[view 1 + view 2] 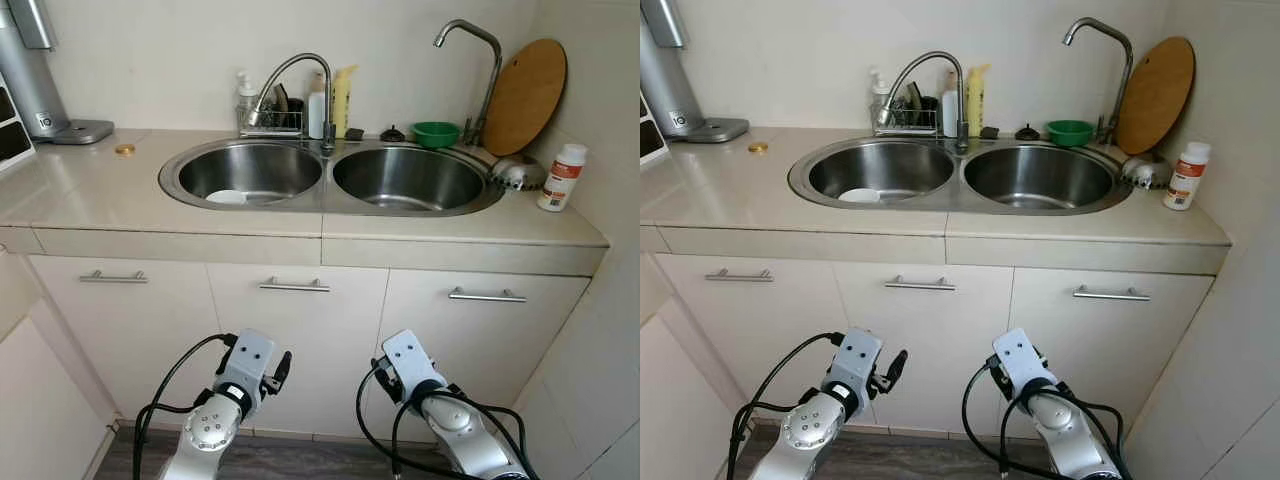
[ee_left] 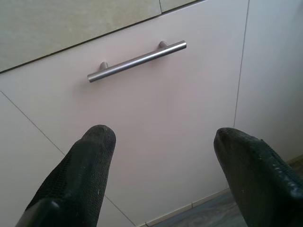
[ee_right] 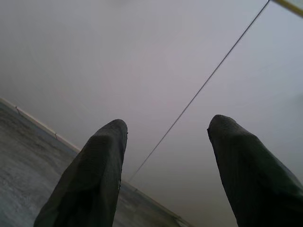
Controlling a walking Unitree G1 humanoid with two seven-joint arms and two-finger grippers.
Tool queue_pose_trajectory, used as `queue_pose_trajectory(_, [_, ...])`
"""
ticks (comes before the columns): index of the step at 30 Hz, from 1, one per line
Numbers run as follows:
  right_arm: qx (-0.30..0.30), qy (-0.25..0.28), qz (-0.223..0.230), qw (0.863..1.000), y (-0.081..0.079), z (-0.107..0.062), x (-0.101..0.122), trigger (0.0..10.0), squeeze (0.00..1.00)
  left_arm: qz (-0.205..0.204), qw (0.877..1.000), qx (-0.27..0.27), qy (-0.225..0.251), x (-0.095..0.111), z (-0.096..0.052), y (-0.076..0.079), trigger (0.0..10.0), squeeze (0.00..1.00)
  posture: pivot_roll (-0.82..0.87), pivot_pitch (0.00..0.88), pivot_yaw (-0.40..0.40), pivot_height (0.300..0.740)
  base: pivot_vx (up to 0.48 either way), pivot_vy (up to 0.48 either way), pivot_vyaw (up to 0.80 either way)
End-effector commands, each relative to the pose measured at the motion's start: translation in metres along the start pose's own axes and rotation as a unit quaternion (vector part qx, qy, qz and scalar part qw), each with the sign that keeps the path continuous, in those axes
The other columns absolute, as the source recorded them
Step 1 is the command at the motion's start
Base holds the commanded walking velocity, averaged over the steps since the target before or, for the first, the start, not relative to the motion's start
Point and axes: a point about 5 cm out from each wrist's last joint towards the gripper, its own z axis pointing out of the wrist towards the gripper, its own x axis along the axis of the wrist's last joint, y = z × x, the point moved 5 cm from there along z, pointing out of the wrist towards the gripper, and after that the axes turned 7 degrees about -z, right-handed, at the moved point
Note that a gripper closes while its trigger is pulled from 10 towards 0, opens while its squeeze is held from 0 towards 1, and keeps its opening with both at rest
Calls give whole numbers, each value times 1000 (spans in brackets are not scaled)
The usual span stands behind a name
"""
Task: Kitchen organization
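A steel double sink (image 1: 325,195) is set in the beige counter (image 1: 90,190). A white dish (image 1: 227,197) lies in its left basin. Behind the right basin stand a green bowl (image 1: 436,133) and a round wooden board (image 1: 523,96) leaning on the wall. A white bottle with a red label (image 1: 561,177) stands at the counter's right end, beside a shiny metal piece (image 1: 516,173). Both arms hang low before the cabinets. My left gripper (image 2: 163,137) is open and faces a drawer handle (image 2: 137,60). My right gripper (image 3: 166,125) is open, facing a plain cabinet front.
A wire rack (image 1: 272,118) with bottles sits behind the left tap (image 1: 292,75). A small gold disc (image 1: 124,149) lies on the counter's left part near a grey appliance base (image 1: 75,130). A wall closes in on the right. Three cabinet handles (image 1: 294,286) run below the counter.
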Motion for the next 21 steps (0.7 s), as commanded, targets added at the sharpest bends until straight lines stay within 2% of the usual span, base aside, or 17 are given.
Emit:
queue_pose_trajectory(1, [-2,-2,-9,1000,4,2,3,10000,0,6,1000,-5,2,1,2,0,10000,0,19,0,3,740,0,0,0])
queue_pose_trajectory(3, [-3,-4,-4,1000,4,2,3,10000,0,5,1000,-5,2,1,2,0,10000,0,19,0,2,740,0,0,0])
queue_pose_trajectory(7, [-13,-15,35,999,10,3,-1,10000,0,1,1000,-5,3,2,2,1,10000,0,19,0,1,740,0,209,-733])
queue_pose_trajectory(13, [-25,-36,23,999,14,3,-7,10000,0,-3,1000,-10,2,1,2,2,10000,0,16,0,4,740,0,409,-800])
queue_pose_trajectory(21, [-33,-50,23,998,17,3,-10,10000,0,-5,1000,-15,3,1,2,4,10000,0,13,0,-1,740,-255,409,-800])
